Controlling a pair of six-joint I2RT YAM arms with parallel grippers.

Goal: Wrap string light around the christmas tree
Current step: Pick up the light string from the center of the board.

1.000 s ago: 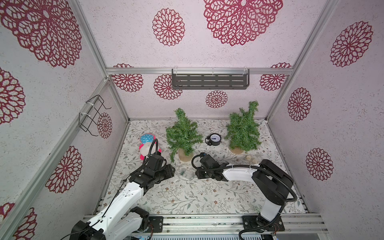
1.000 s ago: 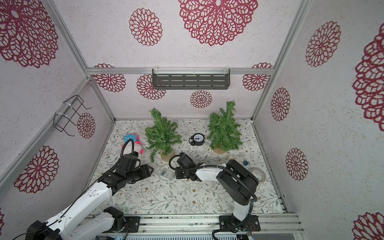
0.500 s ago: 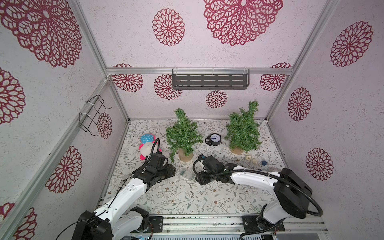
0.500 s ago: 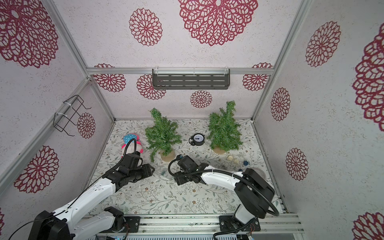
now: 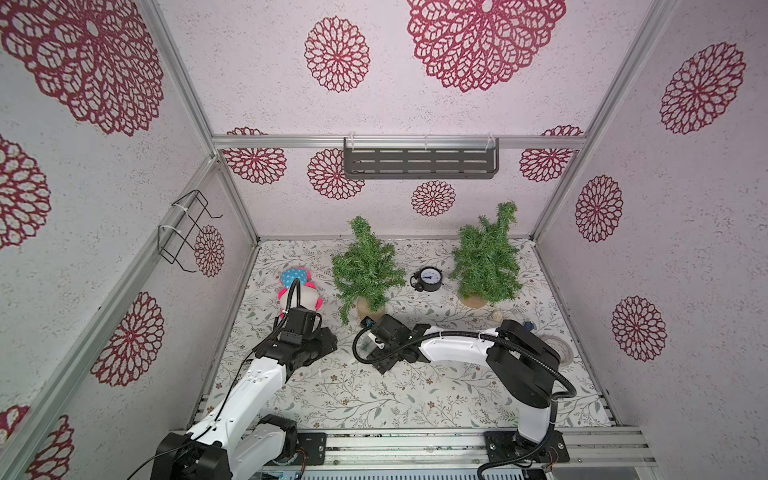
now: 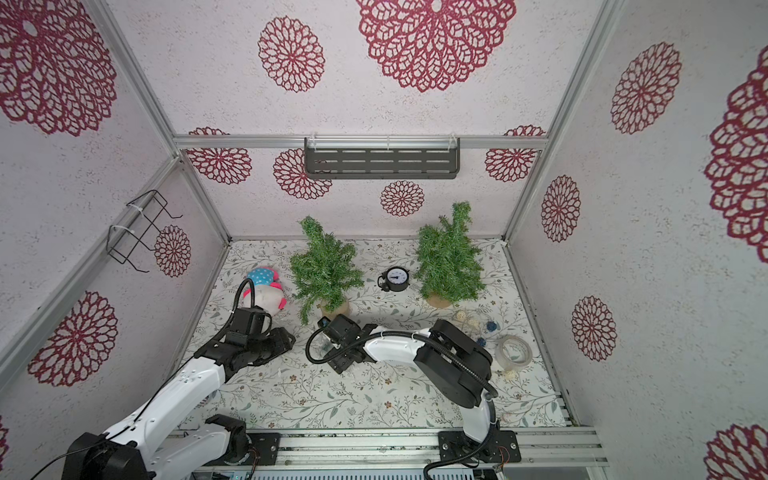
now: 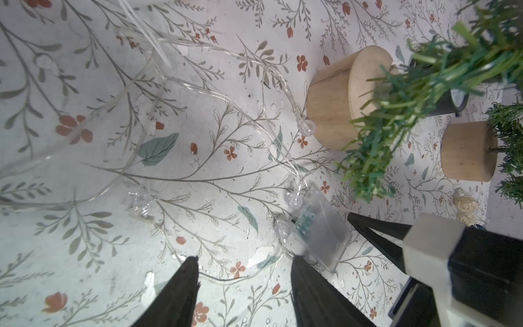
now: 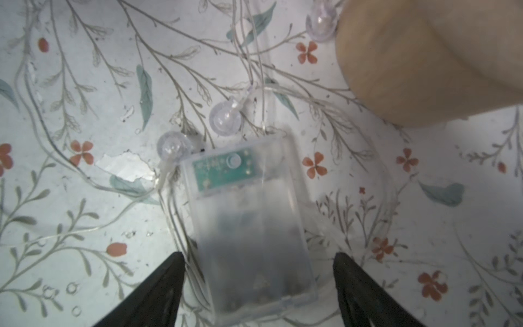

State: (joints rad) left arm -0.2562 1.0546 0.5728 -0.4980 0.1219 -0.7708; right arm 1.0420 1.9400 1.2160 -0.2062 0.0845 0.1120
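At table front, before the christmas tree (image 5: 365, 270) nearest the arms: string light (image 8: 225, 117) loose on the table (image 5: 374, 399), both grippers spread.

All visible strand of the string light lies in slack loops on the table in front of the tree's wooden base (image 7: 331, 96), and one bulb (image 7: 305, 128) sits just beside that base. The clear battery box (image 8: 249, 220) lies flat near the base. The right gripper (image 8: 257, 259) has its fingers spread, one on each side of the battery box, neither pressing on it. The left gripper (image 7: 244, 257) has its fingers spread above the table with a thin loop of strand lying between them and nothing pinched; one fingertip is just beside a corner of the battery box.
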